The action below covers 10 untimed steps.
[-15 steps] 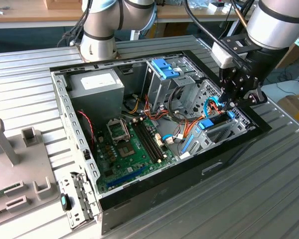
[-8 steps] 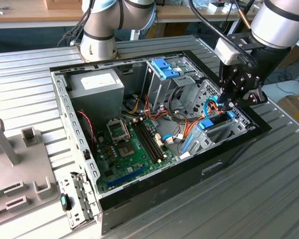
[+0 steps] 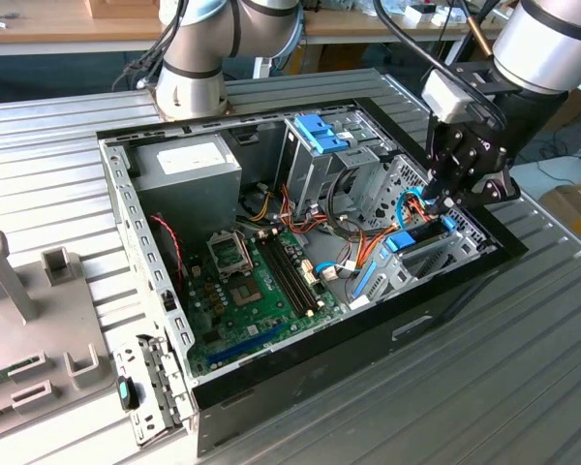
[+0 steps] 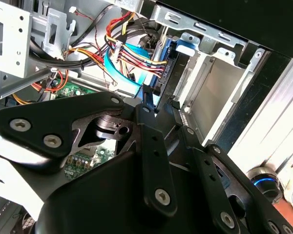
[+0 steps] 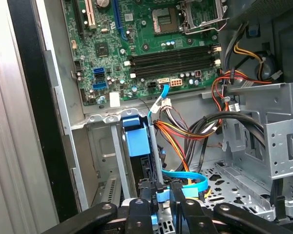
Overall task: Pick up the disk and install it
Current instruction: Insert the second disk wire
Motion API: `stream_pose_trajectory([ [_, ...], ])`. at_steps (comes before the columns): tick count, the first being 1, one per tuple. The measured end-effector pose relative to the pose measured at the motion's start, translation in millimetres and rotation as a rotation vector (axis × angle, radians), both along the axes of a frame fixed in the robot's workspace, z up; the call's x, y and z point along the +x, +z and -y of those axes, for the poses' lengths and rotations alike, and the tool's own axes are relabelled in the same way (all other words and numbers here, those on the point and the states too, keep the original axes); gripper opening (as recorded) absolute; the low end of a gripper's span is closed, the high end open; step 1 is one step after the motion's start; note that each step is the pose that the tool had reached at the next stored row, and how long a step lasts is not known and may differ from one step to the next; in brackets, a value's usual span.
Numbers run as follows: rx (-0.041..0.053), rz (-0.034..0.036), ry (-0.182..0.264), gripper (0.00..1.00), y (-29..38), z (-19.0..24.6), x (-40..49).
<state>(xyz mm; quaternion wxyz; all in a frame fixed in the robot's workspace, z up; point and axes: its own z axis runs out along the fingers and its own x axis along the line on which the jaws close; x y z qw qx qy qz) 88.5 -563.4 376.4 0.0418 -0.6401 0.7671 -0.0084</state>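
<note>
Now mid-install: hand [image 3: 443, 201] at the case's [image 3: 271, 358] 3 o'clock side, fingers nearly closed on the disk [image 5: 136, 141] edge, seating it in the bay.

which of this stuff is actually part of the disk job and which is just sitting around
Part of the job:
- disk, on edge in the open computer case
- gripper, right at the disk's end

Just lying about:
- motherboard
- power supply box
- blue clip on the tall cage
- grey fixtures on the table, at the exterior view's left
</note>
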Motion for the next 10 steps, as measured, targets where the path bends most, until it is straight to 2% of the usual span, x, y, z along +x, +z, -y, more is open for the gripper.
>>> stream_pose_trajectory([
  [10, 0.0000, 0.0000, 0.000, 0.30, 0.0, 0.0, 0.4],
])
